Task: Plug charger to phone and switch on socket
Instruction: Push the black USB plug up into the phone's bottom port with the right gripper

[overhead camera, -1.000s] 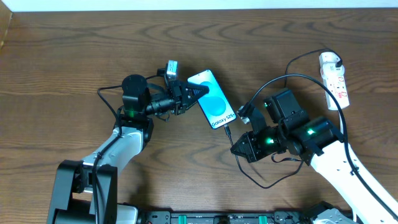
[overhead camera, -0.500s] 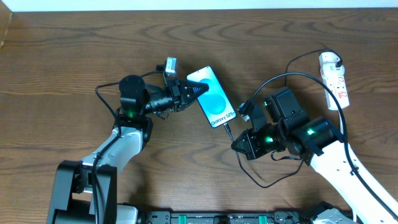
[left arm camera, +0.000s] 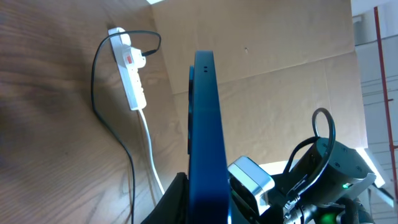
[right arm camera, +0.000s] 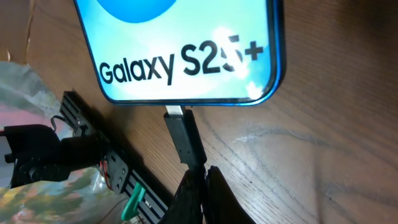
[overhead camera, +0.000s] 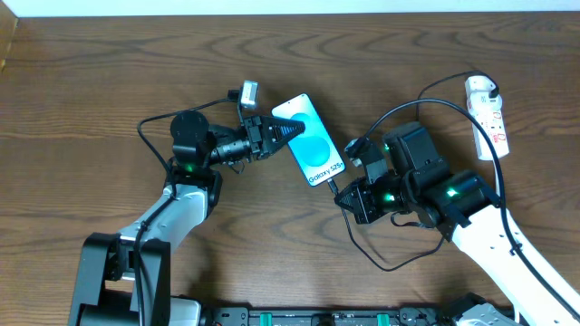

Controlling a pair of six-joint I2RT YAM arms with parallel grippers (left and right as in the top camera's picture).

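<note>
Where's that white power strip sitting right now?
In the overhead view the socket lies at the upper right, beyond the right arm, well apart from the phone.

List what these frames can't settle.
- Right wrist: whether the charger connector sits inside the phone; the phone's edge and glare hide the port.
- Overhead: the socket switch position, too small to read.
- Left wrist: the phone is seen edge-on, so its screen and port are hidden.

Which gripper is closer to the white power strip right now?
Right. The right gripper, shut on the cable at the phone's bottom edge, sits on the power strip's side. The left gripper holds the phone's opposite end, farther away.
</note>
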